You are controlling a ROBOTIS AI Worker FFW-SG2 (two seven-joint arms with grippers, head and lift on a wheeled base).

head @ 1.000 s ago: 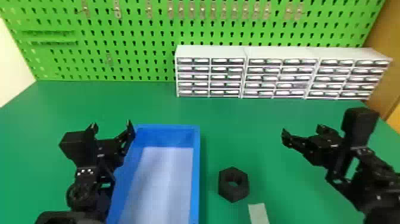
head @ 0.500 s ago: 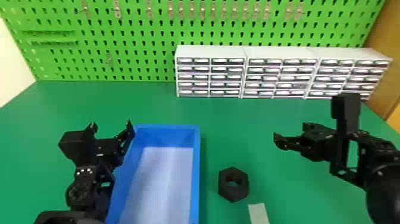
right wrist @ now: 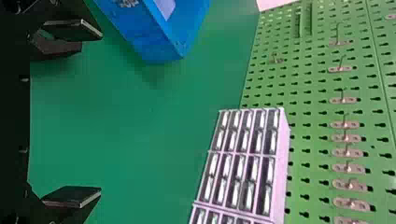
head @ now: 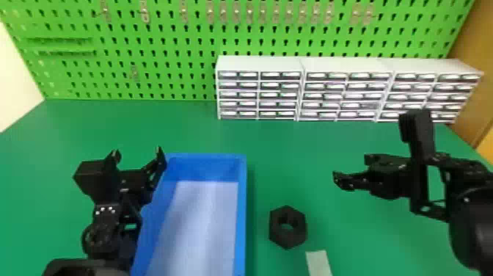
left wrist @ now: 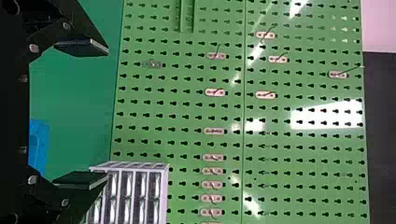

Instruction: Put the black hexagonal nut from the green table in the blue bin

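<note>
Gripping across opposite flats should suit the chunky black hexagonal nut: likely rigid, fairly light, maybe slick
Nut lies flat on the green bench, just beside the blue rectangular bin; right gripper has fingers spread wide, empty, apart from nut; left gripper also spread, empty

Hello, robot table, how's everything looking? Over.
Left gripper and right gripper open, empty. Black hexagonal nut on green table, right of blue bin. Pale strip near nut, not covering it.
</note>
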